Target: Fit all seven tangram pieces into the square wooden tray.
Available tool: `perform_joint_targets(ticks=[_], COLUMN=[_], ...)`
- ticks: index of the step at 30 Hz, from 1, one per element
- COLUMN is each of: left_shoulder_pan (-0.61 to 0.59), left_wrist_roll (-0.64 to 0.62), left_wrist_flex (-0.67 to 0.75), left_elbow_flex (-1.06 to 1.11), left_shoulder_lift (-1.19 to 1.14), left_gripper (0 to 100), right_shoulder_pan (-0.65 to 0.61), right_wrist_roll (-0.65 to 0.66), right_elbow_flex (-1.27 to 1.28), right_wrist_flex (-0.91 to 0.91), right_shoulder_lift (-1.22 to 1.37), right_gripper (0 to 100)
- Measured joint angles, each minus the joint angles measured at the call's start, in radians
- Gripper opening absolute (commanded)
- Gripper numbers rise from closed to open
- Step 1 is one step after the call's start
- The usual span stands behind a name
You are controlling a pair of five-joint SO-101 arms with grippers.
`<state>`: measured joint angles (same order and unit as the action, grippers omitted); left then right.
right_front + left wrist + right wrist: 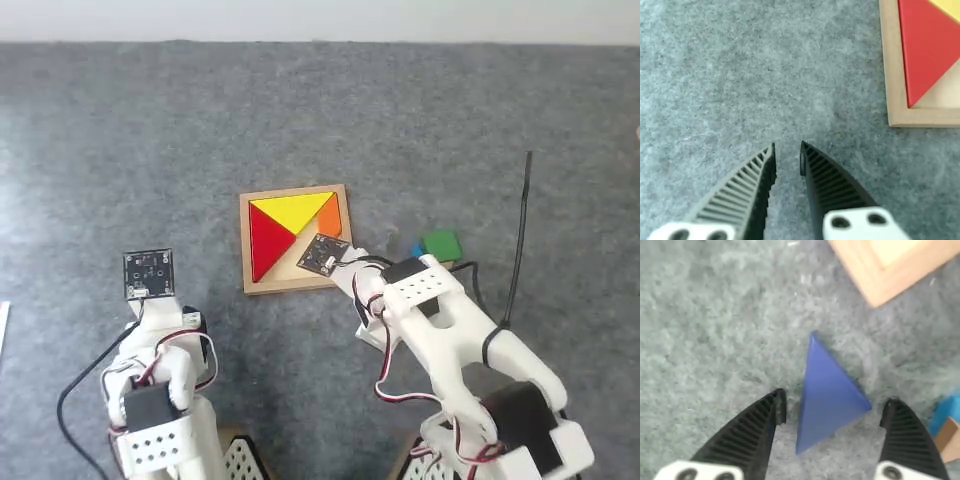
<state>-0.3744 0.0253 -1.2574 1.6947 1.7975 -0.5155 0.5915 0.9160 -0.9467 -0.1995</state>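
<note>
Grey felt counter (150, 130), square wooden tray (244, 245) part-filled, one corner hidden by the right arm (450, 320).
Right jaws gape astride a blue triangle (827, 390), not gripping; left jaws narrowly parted, empty.

No legible text, label, brand, number or sign anywhere. Nothing printed on the wooden tray (244, 240), nor on the red triangle (265, 240), the yellow triangle (290, 210) or the blue triangle (827, 390). Plain grey surface (400, 120), unmarked. Tiny marks on the two small circuit boards (148, 274) (322, 256) at the wrists, too fine to read.
</note>
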Motion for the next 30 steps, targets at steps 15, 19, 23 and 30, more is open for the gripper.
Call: perform_joint_targets(ticks=[15, 19, 23, 30], left_shoulder_pan=[0.000, 0.000, 0.000, 0.000], left_wrist_roll=[0.000, 0.000, 0.000, 0.000], left_wrist_flex=[0.000, 0.000, 0.000, 0.000], left_elbow_flex=[0.000, 0.000, 0.000, 0.000], left_shoulder_lift=[0.000, 0.000, 0.000, 0.000], left_gripper=[8, 8, 8, 8], right_shoulder_pan=[0.015, 0.015, 0.012, 0.008], right_wrist_roll=[-0.011, -0.014, -0.072, -0.241], right_elbow_flex=[-0.069, -0.074, -0.109, -0.170], right_wrist_flex=[0.000, -0.006, -0.075, -0.199], right_shoulder_lift=[0.071, 0.072, 0.060, -0.077], right_gripper=[13.6, 13.6, 13.6, 13.6])
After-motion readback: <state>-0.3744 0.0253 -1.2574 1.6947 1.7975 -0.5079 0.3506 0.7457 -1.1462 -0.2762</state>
